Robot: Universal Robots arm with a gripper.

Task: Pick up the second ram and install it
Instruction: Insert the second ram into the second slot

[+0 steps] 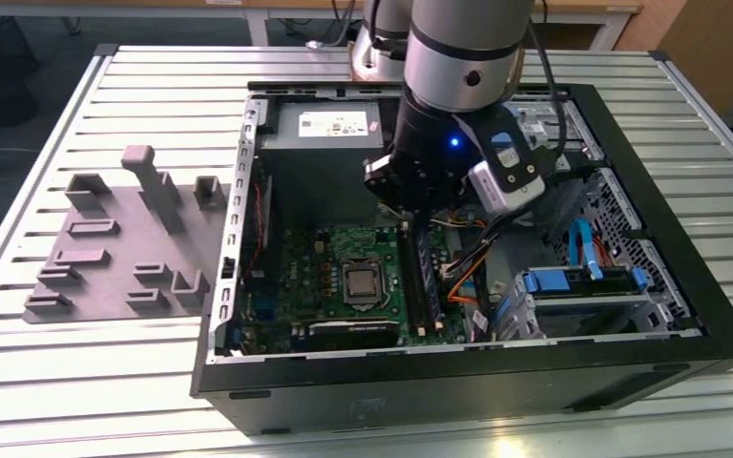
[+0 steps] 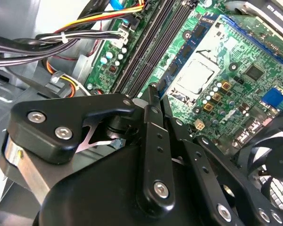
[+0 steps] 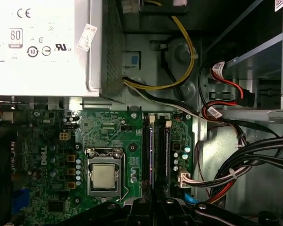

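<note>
I have the tool (image 2: 153,89) lowered inside the open black computer case (image 1: 672,315), over the memory slots just to the exterior view's right of the processor socket on the large square green motherboard (image 3: 108,136). Its jaws are only slightly parted. The slim second ram (image 1: 424,277) is held in the tool's jaws. The grey plastic tray with upright blocks (image 1: 112,248) sits on the slatted metal desk (image 1: 87,382) at the exterior view's left

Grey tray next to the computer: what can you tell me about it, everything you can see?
The flat grey plastic tray lies on the slatted metal table, at the exterior view's left of the open black computer case. It looks matte and one colour throughout. Taller upright blocks rise from its far part and low bracket-like blocks from its near part. Its edge lies close to the case; whether they touch I cannot tell.
</note>
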